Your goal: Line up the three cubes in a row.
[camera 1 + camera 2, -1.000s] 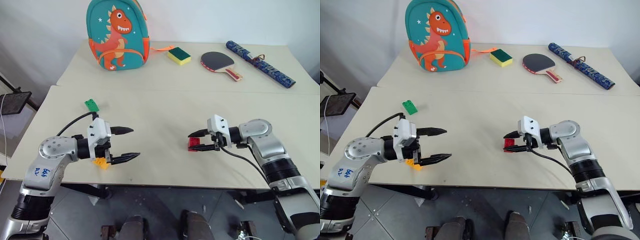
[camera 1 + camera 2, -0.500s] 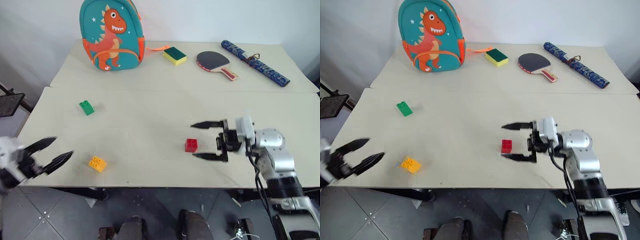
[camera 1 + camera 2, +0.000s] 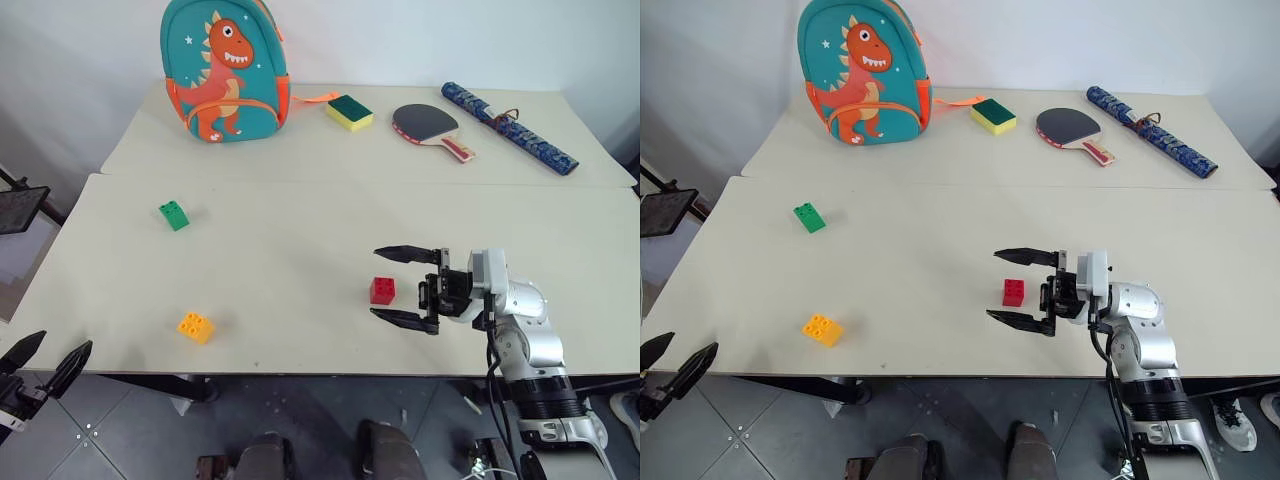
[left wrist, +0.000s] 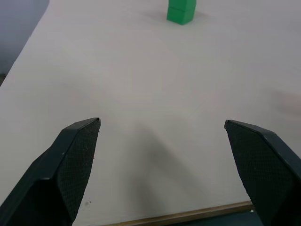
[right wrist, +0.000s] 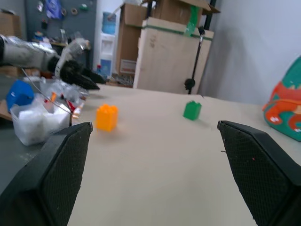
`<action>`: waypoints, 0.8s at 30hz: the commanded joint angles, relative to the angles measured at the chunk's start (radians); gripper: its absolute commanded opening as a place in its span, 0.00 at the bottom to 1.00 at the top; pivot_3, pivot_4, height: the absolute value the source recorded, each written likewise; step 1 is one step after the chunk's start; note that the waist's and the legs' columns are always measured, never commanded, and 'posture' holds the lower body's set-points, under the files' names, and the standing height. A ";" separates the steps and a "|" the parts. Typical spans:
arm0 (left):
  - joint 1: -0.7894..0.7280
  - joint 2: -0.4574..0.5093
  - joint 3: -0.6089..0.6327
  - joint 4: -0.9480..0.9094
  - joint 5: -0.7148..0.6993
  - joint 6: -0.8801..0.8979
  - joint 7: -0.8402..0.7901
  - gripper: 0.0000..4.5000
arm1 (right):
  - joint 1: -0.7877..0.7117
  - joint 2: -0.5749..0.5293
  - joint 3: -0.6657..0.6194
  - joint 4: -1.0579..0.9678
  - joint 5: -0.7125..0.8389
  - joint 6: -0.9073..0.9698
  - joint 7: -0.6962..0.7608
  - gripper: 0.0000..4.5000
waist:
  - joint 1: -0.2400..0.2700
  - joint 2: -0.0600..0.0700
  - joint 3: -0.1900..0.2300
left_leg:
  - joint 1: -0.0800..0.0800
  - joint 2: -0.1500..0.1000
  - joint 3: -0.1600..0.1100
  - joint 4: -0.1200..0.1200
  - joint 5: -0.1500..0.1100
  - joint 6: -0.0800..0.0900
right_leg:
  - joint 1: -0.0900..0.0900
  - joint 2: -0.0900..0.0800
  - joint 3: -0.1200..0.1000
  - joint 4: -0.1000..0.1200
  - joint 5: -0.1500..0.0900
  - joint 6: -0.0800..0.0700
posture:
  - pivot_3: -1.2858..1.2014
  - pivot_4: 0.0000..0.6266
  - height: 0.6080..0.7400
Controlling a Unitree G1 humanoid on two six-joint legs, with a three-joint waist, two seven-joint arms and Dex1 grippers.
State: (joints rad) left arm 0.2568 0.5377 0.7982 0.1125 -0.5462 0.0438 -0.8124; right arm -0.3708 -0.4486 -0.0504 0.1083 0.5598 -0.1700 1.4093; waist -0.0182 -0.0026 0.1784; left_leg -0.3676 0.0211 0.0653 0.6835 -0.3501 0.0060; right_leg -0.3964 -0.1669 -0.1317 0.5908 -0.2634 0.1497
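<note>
Right tool (image 3: 404,287) agape beside unmarked red cube (image 3: 382,290)

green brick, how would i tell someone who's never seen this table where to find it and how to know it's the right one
Start at the dinosaur backpack on the far table, then drop straight toward the near table. The green brick lies alone there, near the left edge. The sponge beside the backpack also has green, but it is larger and yellow underneath; the other small bricks are orange and red.

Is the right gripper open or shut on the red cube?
Open. The right gripper fingers stand wide apart, and the red cube sits free below them.
</note>
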 commanded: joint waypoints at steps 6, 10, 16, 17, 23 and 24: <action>-0.383 -0.138 -0.245 -0.266 0.129 0.246 0.573 1.00 | 0.025 -0.049 -0.007 -0.028 -0.036 -0.006 -0.029 0.99 | 0.022 -0.002 -0.001 | 0.000 -0.001 0.000 0.001 0.001 0.000 | 0.001 0.000 0.000 0.001 0.001 0.000 | 0.52 0.24 1.00; -0.599 -0.159 -0.360 -0.117 0.236 0.299 0.710 1.00 | 0.031 -0.052 0.011 -0.044 -0.081 -0.003 -0.081 0.99 | 0.015 -0.001 -0.001 | 0.000 -0.001 0.003 0.001 0.000 0.000 | 0.000 0.001 -0.001 0.000 0.001 0.000 | 0.52 0.24 1.00; -0.841 -0.154 -0.421 0.207 0.343 0.264 0.839 1.00 | -0.041 -0.044 -0.011 0.043 -0.234 -0.053 -0.283 0.99 | 0.017 -0.002 -0.001 | 0.000 -0.001 0.004 0.001 0.001 0.000 | 0.000 0.002 -0.001 0.000 0.001 0.000 | 0.52 0.24 1.00; -0.864 -0.156 -0.433 0.234 0.356 0.265 0.848 1.00 | -0.057 -0.047 -0.018 0.067 -0.277 -0.069 -0.340 0.99 | 0.017 -0.002 -0.001 | -0.001 -0.001 0.004 0.002 0.001 0.000 | 0.000 0.002 -0.001 -0.001 0.001 0.000 | 0.52 0.24 1.00; -0.923 -0.195 -0.452 0.302 0.357 0.274 0.879 1.00 | -0.064 -0.032 -0.024 0.075 -0.309 -0.065 -0.471 0.99 | 0.019 -0.002 -0.001 | -0.001 -0.001 0.002 0.000 0.001 0.000 | 0.000 0.002 -0.003 -0.001 0.001 0.001 | 0.52 0.24 1.00; -0.930 -0.201 -0.452 0.312 0.357 0.276 0.886 1.00 | -0.056 -0.031 -0.018 0.067 -0.306 -0.066 -0.472 0.99 | 0.018 -0.002 -0.001 | -0.002 -0.001 0.002 0.000 0.001 0.000 | 0.000 0.002 -0.003 -0.002 0.001 0.001 | 0.52 0.24 1.00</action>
State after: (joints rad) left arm -0.6572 0.3346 0.3479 0.4290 -0.1933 0.3267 0.0631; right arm -0.4371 -0.4809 -0.0530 0.2041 0.2469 -0.2194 0.9521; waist 0.0000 -0.0046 0.1776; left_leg -0.3694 0.0201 0.0673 0.6837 -0.3492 0.0056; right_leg -0.3960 -0.1650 -0.1350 0.5890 -0.2626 0.1503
